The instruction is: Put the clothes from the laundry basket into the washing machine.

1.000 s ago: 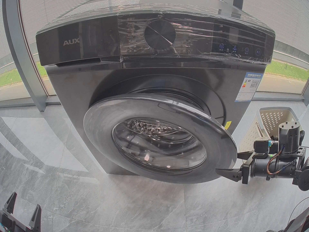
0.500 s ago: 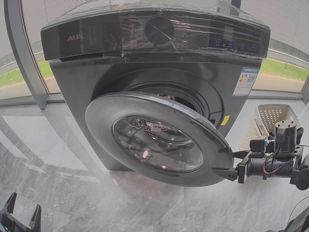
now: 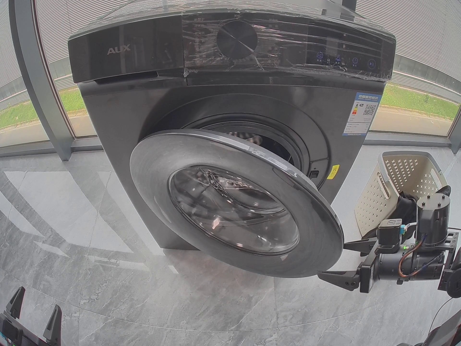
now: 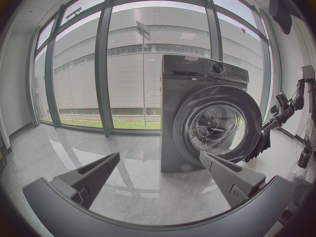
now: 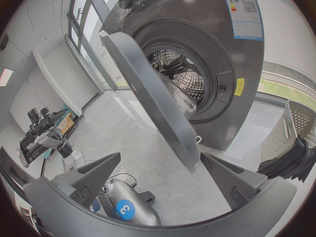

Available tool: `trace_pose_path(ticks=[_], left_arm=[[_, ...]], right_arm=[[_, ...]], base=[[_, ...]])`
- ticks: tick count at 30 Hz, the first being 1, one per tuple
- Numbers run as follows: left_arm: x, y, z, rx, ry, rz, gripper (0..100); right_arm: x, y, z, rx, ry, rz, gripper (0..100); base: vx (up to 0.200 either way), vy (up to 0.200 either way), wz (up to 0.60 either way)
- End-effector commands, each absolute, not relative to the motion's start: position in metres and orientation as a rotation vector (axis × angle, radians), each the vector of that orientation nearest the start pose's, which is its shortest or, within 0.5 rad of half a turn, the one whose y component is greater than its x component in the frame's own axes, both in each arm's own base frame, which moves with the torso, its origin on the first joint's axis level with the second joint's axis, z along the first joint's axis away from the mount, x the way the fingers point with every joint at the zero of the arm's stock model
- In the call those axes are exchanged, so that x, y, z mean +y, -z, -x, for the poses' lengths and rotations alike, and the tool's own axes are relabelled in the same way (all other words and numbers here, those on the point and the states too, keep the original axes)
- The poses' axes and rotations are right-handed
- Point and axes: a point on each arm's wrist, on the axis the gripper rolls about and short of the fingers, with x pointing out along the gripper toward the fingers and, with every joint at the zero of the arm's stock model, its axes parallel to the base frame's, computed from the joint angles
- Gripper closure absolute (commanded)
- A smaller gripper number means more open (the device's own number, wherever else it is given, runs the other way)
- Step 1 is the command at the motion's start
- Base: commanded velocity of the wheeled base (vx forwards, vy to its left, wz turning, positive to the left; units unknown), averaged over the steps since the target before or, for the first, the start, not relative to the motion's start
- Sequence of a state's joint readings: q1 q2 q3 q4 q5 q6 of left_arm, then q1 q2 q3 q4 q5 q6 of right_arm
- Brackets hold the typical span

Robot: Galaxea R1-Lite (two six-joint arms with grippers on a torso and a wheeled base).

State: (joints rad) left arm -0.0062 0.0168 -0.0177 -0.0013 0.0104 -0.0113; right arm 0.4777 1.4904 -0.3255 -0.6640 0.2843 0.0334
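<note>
door [image 3: 235, 203] hides most of drum [image 3: 261, 141]; right arm [image 3: 413, 261] partly covers clothes [image 3: 407, 210] in basket [image 3: 372, 203].

You'll find pale brand lettering [image 3: 118, 50] at the upper left corner of the dark grey front-loading washing machine [image 3: 120, 116], on its black control panel [image 3: 144, 49]. Small print [image 3: 194, 42] flanks the round black dial [image 3: 236, 40], too fine to read, and blue touch icons [image 3: 343, 61] glow near the panel's right edge. A white-and-blue energy label [image 3: 361, 114] with coloured bars and a square code sits at the front's upper right corner, and a small yellow sticker [image 3: 333, 171] lies below it
</note>
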Motion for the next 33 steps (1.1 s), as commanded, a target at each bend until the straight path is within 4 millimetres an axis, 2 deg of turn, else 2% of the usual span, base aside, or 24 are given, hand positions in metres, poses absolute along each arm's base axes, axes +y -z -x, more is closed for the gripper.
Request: trace_pose_path(ticks=[1, 7, 10, 13, 18, 24, 29, 33], left_arm=[[0.0, -0.076, 0.023, -0.002, -0.005, 0.011, 0], [0.0, -0.076, 0.023, -0.002, -0.005, 0.012, 0], [0.0, -0.076, 0.023, -0.002, -0.005, 0.011, 0], [0.0, -0.076, 0.023, -0.002, -0.003, 0.012, 0], [0.0, -0.076, 0.023, -0.002, -0.003, 0.012, 0], [0.0, -0.076, 0.023, -0.003, -0.003, 0.012, 0], [0.0, -0.076, 0.023, -0.002, -0.005, 0.012, 0], [0.0, -0.076, 0.023, -0.002, -0.003, 0.011, 0]], right_arm=[[0.093, -0.132, -0.168, 0.454, -0.738, 0.008, 0], [0.098, -0.126, -0.18, 0.486, -0.722, 0.012, 0], [0.107, -0.121, -0.192, 0.498, -0.733, 0.017, 0], [0.11, -0.116, -0.194, 0.504, -0.746, 0.023, 0], [0.115, -0.11, -0.182, 0.518, -0.789, 0.034, 0], [0.108, -0.118, -0.164, 0.48, -0.814, 0.031, 0], [0.1, -0.127, -0.15, 0.429, -0.821, 0.022, 0], [0.091, -0.148, -0.14, 0.31, -0.817, 0.0, 0]], base=[[0.0, 0.0, 0.0], [0.0, 0.0, 0.0], [0.0, 0.0, 0.0], [0.0, 0.0, 0.0], [0.0, 0.0, 0.0], [0.0, 0.0, 0.0], [0.0, 0.0, 0.0], [0.0, 0.0, 0.0]])
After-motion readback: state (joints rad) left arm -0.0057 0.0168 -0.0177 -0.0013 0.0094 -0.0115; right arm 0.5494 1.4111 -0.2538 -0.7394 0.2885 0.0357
